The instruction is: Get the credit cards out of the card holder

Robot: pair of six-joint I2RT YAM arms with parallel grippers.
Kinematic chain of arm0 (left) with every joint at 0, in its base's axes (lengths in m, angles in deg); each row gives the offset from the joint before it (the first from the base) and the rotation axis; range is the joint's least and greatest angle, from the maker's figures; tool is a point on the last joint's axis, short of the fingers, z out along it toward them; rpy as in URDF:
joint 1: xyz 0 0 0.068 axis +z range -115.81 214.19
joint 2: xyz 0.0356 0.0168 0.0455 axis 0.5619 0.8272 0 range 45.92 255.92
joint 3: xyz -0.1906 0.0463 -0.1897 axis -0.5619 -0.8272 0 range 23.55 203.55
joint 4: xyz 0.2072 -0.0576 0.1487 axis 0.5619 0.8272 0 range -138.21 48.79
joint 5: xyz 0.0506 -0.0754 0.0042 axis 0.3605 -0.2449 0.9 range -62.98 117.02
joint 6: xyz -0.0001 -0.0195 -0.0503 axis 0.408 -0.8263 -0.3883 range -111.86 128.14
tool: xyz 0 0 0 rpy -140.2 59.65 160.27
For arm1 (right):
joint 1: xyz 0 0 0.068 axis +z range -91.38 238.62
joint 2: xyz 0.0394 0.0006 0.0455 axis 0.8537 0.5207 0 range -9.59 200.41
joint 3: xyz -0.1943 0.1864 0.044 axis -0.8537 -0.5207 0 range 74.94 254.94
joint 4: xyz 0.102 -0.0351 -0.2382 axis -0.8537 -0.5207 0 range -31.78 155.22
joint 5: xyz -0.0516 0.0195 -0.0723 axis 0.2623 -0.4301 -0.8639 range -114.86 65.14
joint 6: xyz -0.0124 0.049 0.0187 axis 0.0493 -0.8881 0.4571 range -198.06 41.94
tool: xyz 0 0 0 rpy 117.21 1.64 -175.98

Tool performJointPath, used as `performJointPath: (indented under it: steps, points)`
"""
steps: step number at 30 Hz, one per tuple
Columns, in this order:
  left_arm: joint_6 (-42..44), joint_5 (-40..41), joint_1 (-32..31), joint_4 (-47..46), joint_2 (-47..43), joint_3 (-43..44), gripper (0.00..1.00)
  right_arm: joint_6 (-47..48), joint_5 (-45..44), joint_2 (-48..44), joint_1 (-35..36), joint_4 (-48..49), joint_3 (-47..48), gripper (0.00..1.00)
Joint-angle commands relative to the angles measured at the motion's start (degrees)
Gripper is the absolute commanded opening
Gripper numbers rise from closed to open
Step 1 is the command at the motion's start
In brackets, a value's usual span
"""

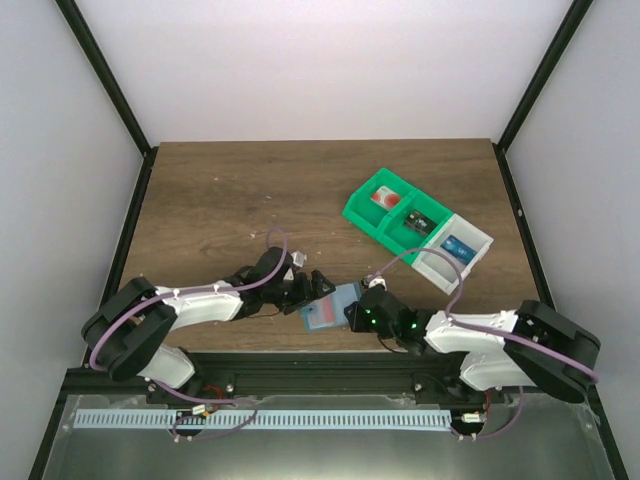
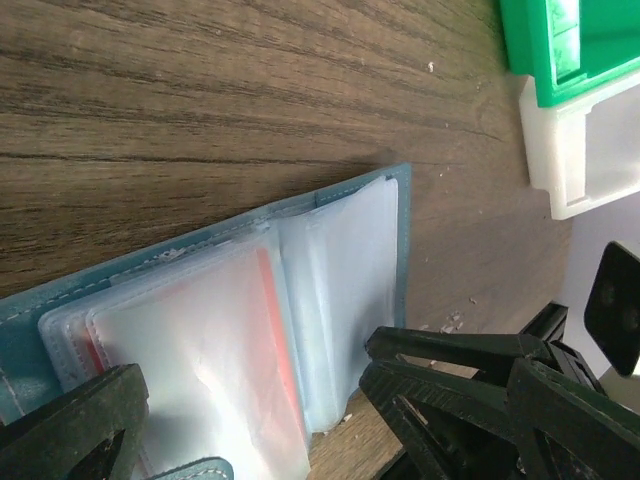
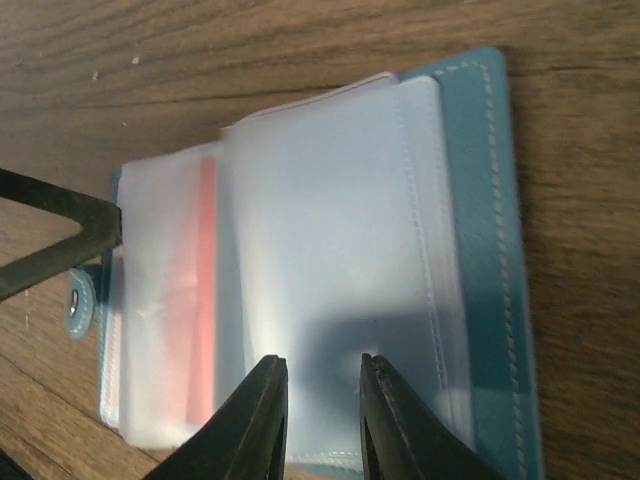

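Note:
The teal card holder (image 1: 328, 308) lies open on the table between my two grippers. Its clear plastic sleeves fan out in the left wrist view (image 2: 340, 270) and the right wrist view (image 3: 330, 250). A card with a red edge (image 2: 275, 340) sits inside one sleeve and shows through the plastic in the right wrist view too (image 3: 203, 290). My left gripper (image 2: 250, 400) is open wide, with the sleeves between its fingers. My right gripper (image 3: 322, 368) is open by a narrow gap, its fingertips over the near edge of a clear sleeve.
A green compartment bin (image 1: 393, 213) and an attached white bin (image 1: 458, 252) stand at the back right, with a card in each compartment. Their corners show in the left wrist view (image 2: 570, 60). Small crumbs lie on the wood.

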Motion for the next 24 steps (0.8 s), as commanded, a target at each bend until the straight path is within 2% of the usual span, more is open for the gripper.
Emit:
performJointPath:
  steps: [1, 12, 18, 24]
  points:
    - [3.6, 2.8, 0.0, 6.4, 0.5, 1.5, 1.0, -0.1, -1.7, 3.9, 0.4, -2.0, 2.9, 0.23]
    - [4.2, 5.6, -0.5, 11.1, -3.6, 1.4, 1.0, -1.7, -1.3, 4.3, 0.4, -1.3, 1.2, 0.23]
    - [2.0, 3.3, -1.0, 3.9, -3.7, -0.2, 1.0, -1.9, -1.3, 3.9, 0.4, -1.0, 0.6, 0.22]
    - [4.1, 8.7, -1.4, 10.5, -5.1, 4.2, 1.0, -4.7, 0.9, 1.8, 0.8, -1.5, -1.1, 0.22]
